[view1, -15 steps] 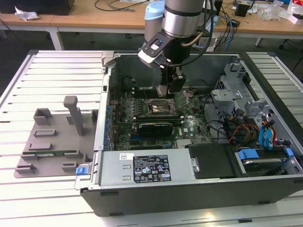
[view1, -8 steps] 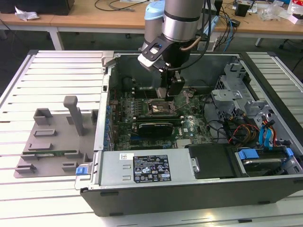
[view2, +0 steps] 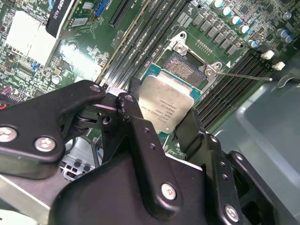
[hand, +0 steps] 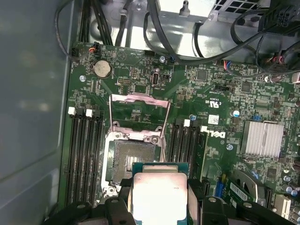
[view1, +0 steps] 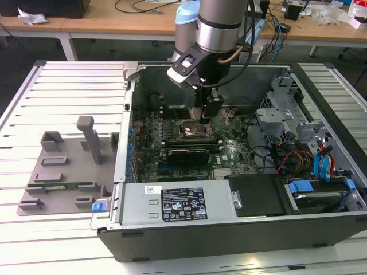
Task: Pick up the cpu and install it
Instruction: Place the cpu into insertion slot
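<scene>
Fingers [view2: 140, 136] are clamped on the cpu [view2: 171, 105], one on each of two opposite edges, so your gripper [view2: 165, 123] carries the chip with its metal plate facing up. In the first wrist view the cpu [hand: 159, 194] hangs between the black fingertips [hand: 119, 208], over the near edge of the open socket [hand: 133, 161] and not yet seated in it. You can see bare socket floor beyond the chip's far edge. The retaining frame [hand: 138, 112] stands swung up at the socket's far side. Banks of memory slots [hand: 86, 154] flank the socket on both sides, around the middle of the motherboard [hand: 206, 79], which lies in the open computer case [view1: 229, 229]. In the exterior view the gripper [view1: 209, 112] reaches down into the case above that socket [view1: 195, 130].

Treat the chip as light, thin and rigid: it should not flex, and weight is no worry. Its smooth plate looks slippery, so the edge hold you have is, I judge, the right one. Gripping the faces would put the contact side at risk. The danger likely lies in the socket's fine contacts and the chip's underside, where a tilt, a scrape or a drop could bend something. Hold it level and square to the socket's corners.
</scene>
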`<state>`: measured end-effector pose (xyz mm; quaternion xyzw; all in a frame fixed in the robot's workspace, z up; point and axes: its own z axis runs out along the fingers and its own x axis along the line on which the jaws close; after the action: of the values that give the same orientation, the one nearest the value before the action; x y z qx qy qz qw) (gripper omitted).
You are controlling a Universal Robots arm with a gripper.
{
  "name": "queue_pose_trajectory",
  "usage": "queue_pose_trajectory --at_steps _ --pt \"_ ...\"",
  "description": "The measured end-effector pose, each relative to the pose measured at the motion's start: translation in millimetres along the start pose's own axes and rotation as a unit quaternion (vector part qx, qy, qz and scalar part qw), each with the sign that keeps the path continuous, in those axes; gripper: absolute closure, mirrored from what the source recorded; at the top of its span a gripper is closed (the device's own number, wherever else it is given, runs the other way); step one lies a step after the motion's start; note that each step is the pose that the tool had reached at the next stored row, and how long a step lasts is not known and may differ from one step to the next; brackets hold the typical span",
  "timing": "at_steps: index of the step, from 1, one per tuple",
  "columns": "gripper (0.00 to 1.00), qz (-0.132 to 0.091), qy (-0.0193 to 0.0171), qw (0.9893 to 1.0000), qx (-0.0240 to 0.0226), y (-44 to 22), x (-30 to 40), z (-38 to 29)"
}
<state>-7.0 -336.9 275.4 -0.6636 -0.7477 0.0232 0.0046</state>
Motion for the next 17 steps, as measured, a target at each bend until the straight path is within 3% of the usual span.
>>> queue_pose_trajectory --at_steps 17 --pt "0.45 0.0 -0.0001 1.0 0.0 0.4 0.2 9.6"
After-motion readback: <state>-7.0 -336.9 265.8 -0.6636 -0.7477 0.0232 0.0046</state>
